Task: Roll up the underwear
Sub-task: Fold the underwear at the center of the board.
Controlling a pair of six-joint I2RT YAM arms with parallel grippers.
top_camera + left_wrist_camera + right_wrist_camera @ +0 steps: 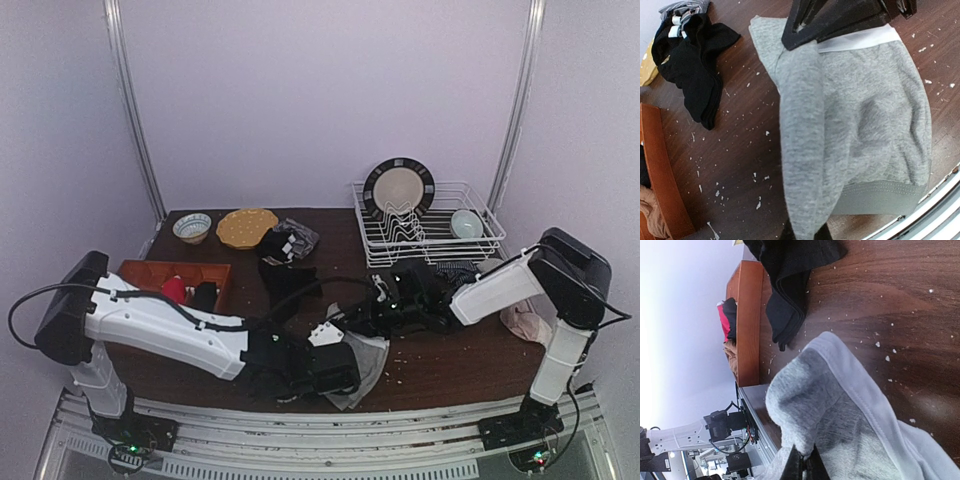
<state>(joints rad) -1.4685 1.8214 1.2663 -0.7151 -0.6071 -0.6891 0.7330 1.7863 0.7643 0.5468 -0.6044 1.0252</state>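
Observation:
The light grey underwear [860, 125] with a white waistband [860, 39] lies partly lifted at the table's near edge [368, 362]. My left gripper [807, 234] is shut on a long raised fold of it at the leg end. My right gripper [804, 466] is shut on a bunched fold near the waistband, and it shows at the top of the left wrist view [840, 20]. In the top view both grippers meet over the garment, left [340, 372] and right [348, 322]. Black underwear [287, 275] lies crumpled further back on the table [690, 65].
A wooden tray [130, 272] with red, black and tan cloth stands at the left. A striped cloth [292, 240], a bowl [192, 227] and a yellow plate [247, 228] are behind. A white dish rack [428, 230] stands back right, with a pale cloth [525, 322] near it. White crumbs dot the wood.

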